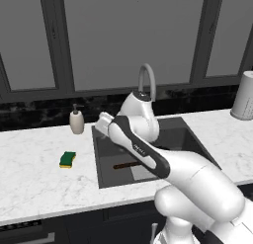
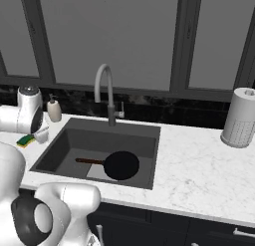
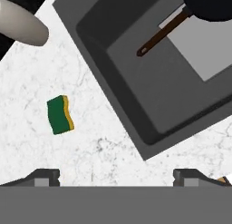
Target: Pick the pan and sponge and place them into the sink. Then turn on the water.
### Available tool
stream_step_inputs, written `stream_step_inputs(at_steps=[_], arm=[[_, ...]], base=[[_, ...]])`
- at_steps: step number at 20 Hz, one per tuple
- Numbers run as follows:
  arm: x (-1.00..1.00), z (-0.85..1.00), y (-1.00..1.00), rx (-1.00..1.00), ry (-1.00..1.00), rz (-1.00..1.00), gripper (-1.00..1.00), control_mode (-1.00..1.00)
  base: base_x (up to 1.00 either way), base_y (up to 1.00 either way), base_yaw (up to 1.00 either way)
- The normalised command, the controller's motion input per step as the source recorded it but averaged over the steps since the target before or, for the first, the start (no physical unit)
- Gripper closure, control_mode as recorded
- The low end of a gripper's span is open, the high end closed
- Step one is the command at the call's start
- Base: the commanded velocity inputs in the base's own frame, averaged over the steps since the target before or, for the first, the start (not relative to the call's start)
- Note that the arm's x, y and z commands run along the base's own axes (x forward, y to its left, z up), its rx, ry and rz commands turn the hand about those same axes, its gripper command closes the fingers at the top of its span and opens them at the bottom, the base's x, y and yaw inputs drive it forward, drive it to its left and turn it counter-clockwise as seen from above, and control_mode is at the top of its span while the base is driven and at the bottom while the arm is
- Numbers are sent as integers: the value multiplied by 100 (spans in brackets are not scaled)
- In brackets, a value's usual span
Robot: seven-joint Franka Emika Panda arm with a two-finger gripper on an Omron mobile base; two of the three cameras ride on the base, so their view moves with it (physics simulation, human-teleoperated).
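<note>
1 soap bottle (image 1: 76,120) behind sponge (image 1: 67,159) — counter | pan (image 2: 119,165) in sink (image 2: 64,142)

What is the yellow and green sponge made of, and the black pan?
The sponge looks like soft yellow foam with a green scrubbing layer on top. The pan in the sink seems to be dark matte metal, and its reddish-brown handle may be wood, but that's a guess.

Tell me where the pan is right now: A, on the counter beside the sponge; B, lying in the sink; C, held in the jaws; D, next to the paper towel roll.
B: the pan lies on the floor of the sink, handle pointing left, while the sponge sits on the counter.
</note>
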Motion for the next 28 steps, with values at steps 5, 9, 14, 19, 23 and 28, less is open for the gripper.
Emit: stream_step_inputs(at_steps=[5, 9, 14, 19, 23, 28], arm=[[32, -8, 58, -11, 19, 1, -100, -100], [32, -32, 59, -14, 21, 0, -100, -100], [32, -33, 56, -15, 16, 0, -100, -100], [22, -38, 48, -12, 7, 0, -100, -100], [11, -42, 24, -6, 1, 0, -100, -100], [10, -47, 5, 0, -7, 1, -100, -100]], base=[[0, 0, 0], [0, 0, 0], [0, 0, 0], [0, 0, 0], [0, 0, 0], [0, 0, 0]])
